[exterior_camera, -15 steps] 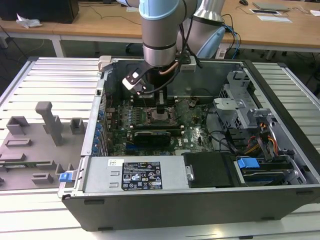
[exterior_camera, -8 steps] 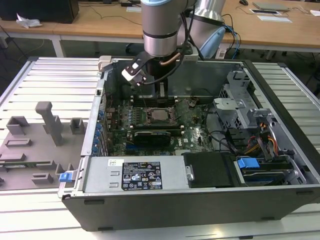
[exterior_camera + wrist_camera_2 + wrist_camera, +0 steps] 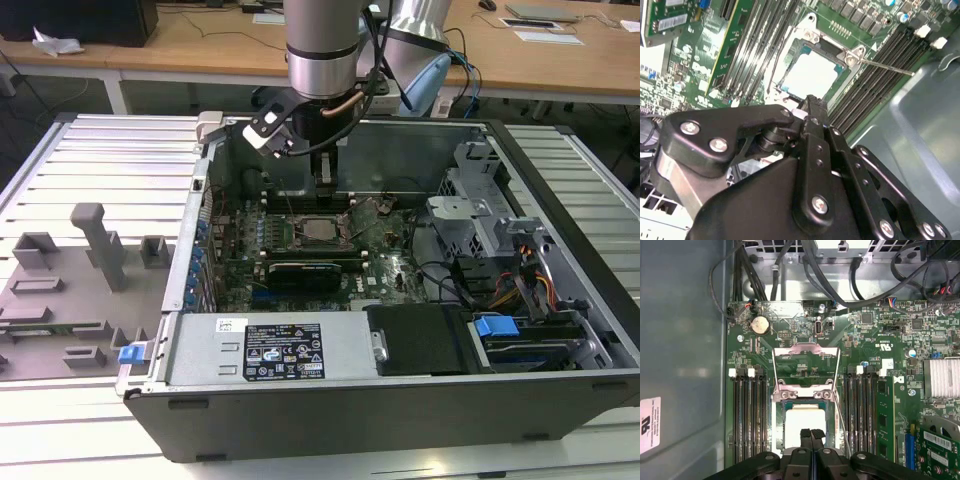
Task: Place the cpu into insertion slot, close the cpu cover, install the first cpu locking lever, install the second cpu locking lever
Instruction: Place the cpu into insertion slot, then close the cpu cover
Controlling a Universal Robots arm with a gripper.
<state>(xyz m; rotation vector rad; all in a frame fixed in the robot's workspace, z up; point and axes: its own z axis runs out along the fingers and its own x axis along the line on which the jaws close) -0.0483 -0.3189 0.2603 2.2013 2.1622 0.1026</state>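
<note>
The first wrist view looks straight down on the board. The cpu [image 3: 802, 422] lies flat in the insertion slot [image 3: 781, 412]. The cpu cover [image 3: 805, 349] is swung open and lies beyond the slot's far edge, with green board visible through its window. The gripper [image 3: 811, 434] hangs over the near edge of the cpu, its two fingertips pressed together with nothing between them.

The second wrist view gives the oblique side. A thin locking lever [image 3: 885, 66] runs out from a socket corner and stands free above the memory slots [image 3: 875, 57]. Whether the fingertips touch the chip cannot be told in either wrist view.

The exterior view shows the arm reaching down into the open computer case [image 3: 400, 420]. The socket sits mid-board, and a long black card [image 3: 305, 272] lies just on its near side. Memory slots flank the socket closely on both sides. The board beyond the open cover has loose cables looping over its far edge, in front of the case wall.
</note>
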